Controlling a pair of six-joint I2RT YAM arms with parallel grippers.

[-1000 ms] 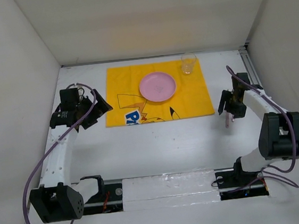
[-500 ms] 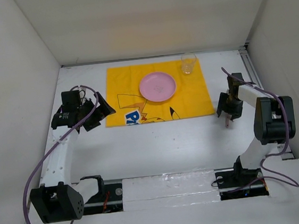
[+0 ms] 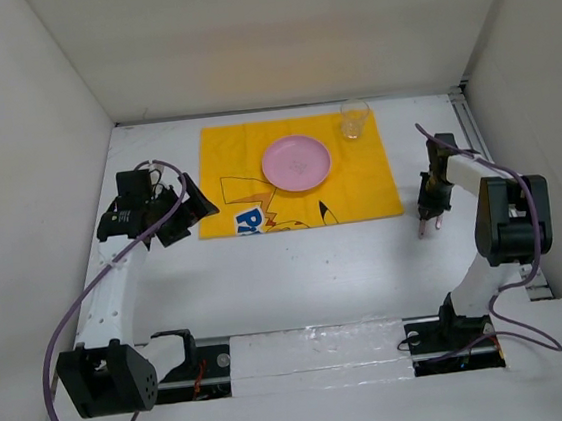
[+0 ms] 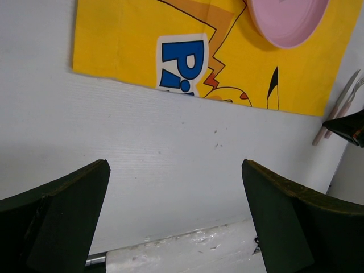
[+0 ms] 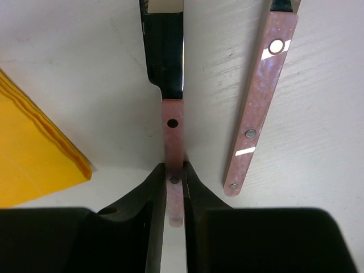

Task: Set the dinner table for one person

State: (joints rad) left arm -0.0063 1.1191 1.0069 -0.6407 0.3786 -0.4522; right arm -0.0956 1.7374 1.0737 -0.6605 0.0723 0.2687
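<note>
left claw [image 4: 175, 170]: hovering, jaws wide, tilted down | right claw [image 5: 173, 170]: low, pinched on knife [image 5: 165, 57] handle

One yellow cartoon-print placemat [image 3: 245, 154], one pink plate [image 3: 296, 162] and one clear glass [image 3: 355, 119] are counted on the single white dinner table [image 3: 298, 279]. Two pink-handled cutlery pieces [image 3: 426, 223] are counted at the placemat's three o'clock: one knife [image 5: 172, 122] and one second utensil [image 5: 259, 102] whose kind cannot be told.

yellow cartoon-print placemat [image 3: 235, 155] lies flat at far centre. pink plate [image 3: 296, 162] sits on its middle part. clear glass [image 3: 355, 119] stands upright on the mat's far right corner. right of the mat, pink-handled knife [image 5: 172, 142] and second pink-handled utensil [image 5: 259, 108] lie side by side, not touching.
</note>
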